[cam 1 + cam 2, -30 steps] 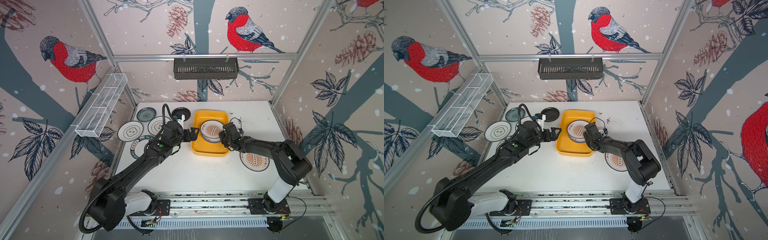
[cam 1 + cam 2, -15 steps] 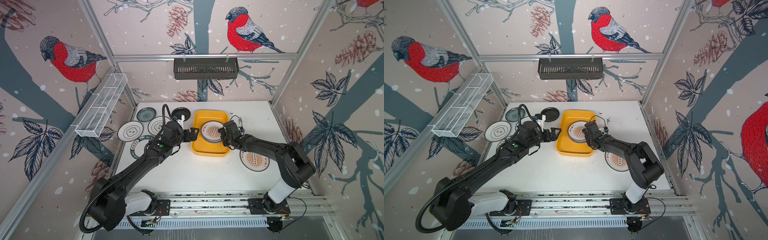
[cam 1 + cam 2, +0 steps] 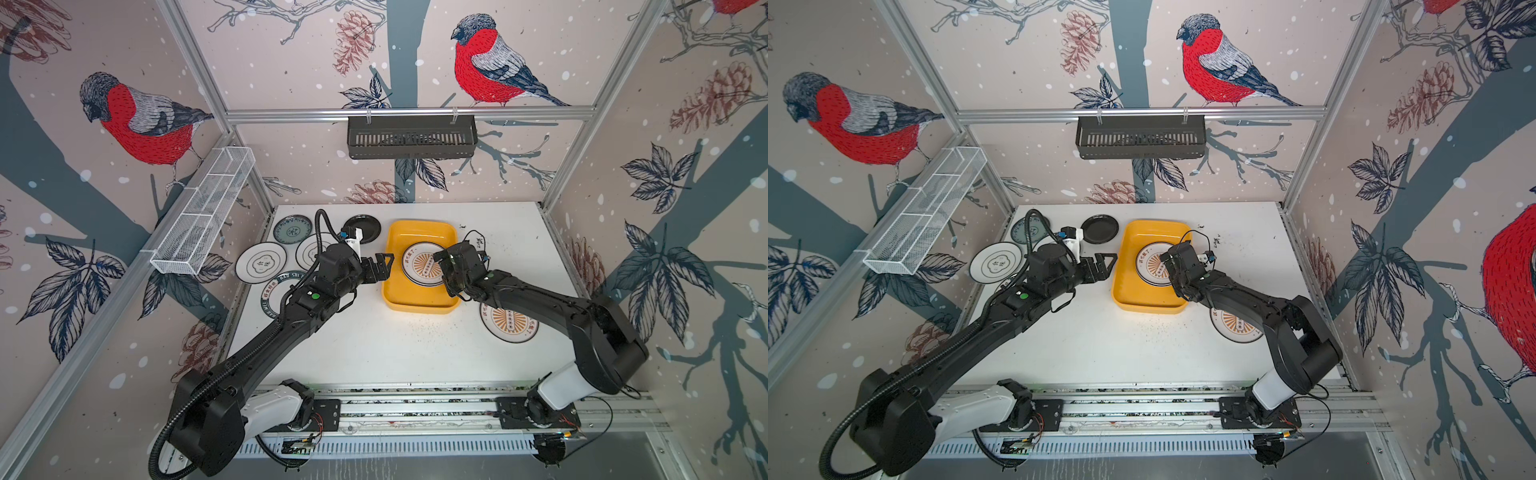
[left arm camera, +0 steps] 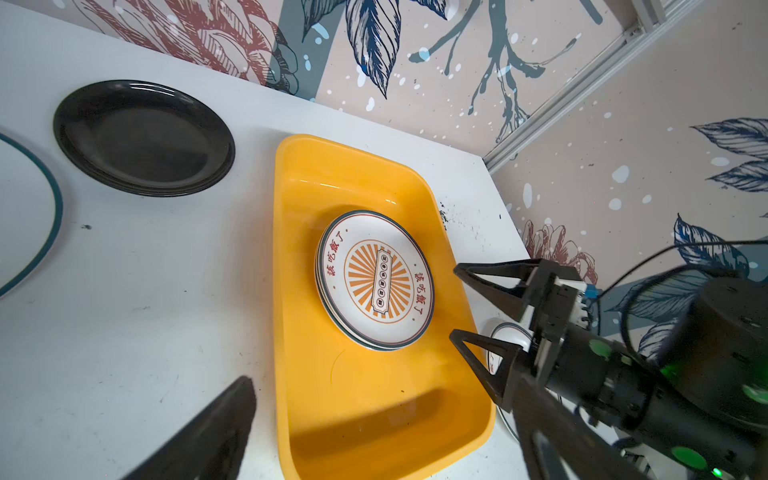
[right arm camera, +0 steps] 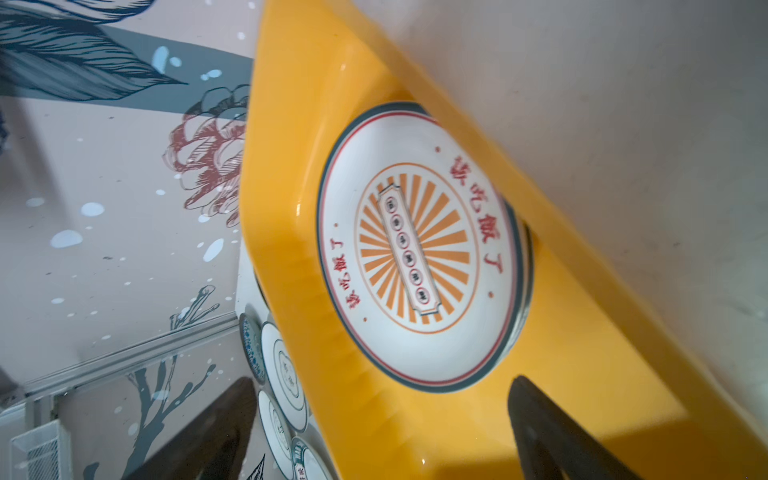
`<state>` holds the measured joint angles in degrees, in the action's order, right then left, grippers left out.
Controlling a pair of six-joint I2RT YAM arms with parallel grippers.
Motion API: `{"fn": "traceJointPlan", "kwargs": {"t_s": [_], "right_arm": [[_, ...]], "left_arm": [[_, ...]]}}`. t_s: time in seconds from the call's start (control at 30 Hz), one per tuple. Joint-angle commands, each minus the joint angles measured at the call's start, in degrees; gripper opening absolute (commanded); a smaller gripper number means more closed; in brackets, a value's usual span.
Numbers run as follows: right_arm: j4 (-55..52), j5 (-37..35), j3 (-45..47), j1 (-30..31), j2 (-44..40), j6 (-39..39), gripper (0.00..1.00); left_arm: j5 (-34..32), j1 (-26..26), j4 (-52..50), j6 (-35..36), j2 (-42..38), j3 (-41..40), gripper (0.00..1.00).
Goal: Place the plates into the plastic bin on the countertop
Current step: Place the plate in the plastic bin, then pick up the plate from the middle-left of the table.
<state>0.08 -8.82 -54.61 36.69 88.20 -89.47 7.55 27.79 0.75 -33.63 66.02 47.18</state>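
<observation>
Right jaws stand released beside the sunburst plate [image 4: 376,280] topping a stack in the yellow-orange bin [image 4: 299,174] on the counter [image 3: 374,345]; left jaws gape empty beside the bin. Wrist views show red "該吃飯了" on it; only a top view makes a dark-rimmed plate's [image 3: 286,277] "BAO SHI" legible.

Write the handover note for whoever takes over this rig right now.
Left gripper: open, empty, beside the plastic bin.
Right gripper: open, empty, at the bin's other side.
Done: a stack of sunburst plates lies in the bin.
Left: six on the countertop: one sunburst plate near the right arm; teal plate, black plate, flower plate, half-hidden white plate, lettered-rim plate near the left arm.
</observation>
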Motion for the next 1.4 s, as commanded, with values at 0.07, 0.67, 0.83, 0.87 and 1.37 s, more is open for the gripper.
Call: {"fn": "traceJointPlan", "kwargs": {"t_s": [0.07, 0.67, 0.83, 0.87, 1.37], "right_arm": [[4.5, -9.1, -2.6, 2.4, -5.5, 14.7, 1.00], [16.9, 3.2, -8.3, 4.3, -13.8, 55.4, 1.00], [18.2, 13.1, -13.4, 2.7, -9.8, 60.7, 0.99], [18.5, 16.2, -14.7, 2.0, -8.6, 60.9, 1.00], [26.1, 32.3, -19.5, -5.9, 1.2, 53.4, 0.99]], "left_arm": [[0.5, -3.8, -0.6, -4.2, -1.8, -0.9, 0.96], [6.1, -35.3, -11.4, -13.8, -10.2, -11.2, 0.96], [1.5, -37.4, -12.7, -14.8, -10.9, -12.5, 0.96], [0.9, -37.8, -13.3, -15.7, -10.9, -12.5, 0.96], [3.3, -47.9, -15.2, -20.3, -15.6, -20.5, 0.95]]}}
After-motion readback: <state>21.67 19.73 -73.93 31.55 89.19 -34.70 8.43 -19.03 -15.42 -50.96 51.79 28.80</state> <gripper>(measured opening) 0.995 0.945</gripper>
